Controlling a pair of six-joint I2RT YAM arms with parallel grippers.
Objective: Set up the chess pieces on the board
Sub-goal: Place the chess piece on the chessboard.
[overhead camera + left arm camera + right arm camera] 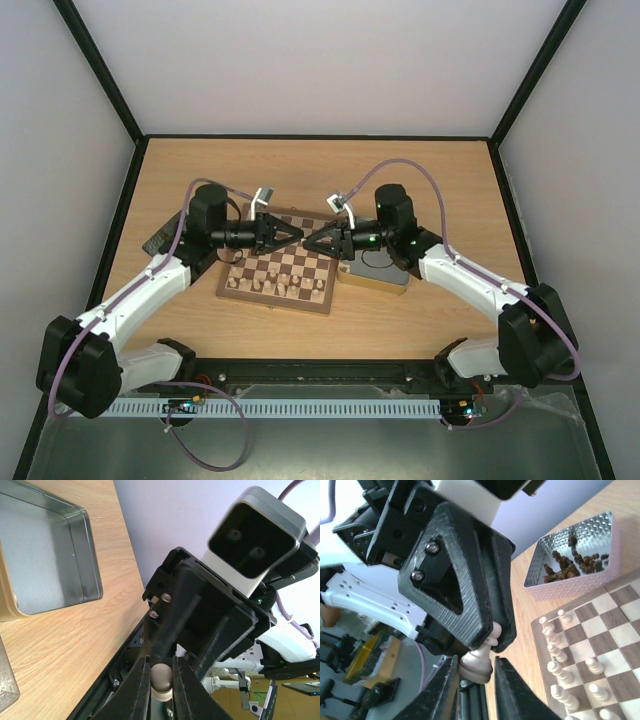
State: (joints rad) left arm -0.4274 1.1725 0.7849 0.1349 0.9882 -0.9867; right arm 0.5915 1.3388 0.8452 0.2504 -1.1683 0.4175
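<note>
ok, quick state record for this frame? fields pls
left end effector: shut on pale piece, top end
right end effector: shut on the same piece, at its base
where: raised, over the board, far side
on board: several pale pieces, standing
dark pieces: piled in tray beside the board
phase: looks like a mid-air handover
</note>
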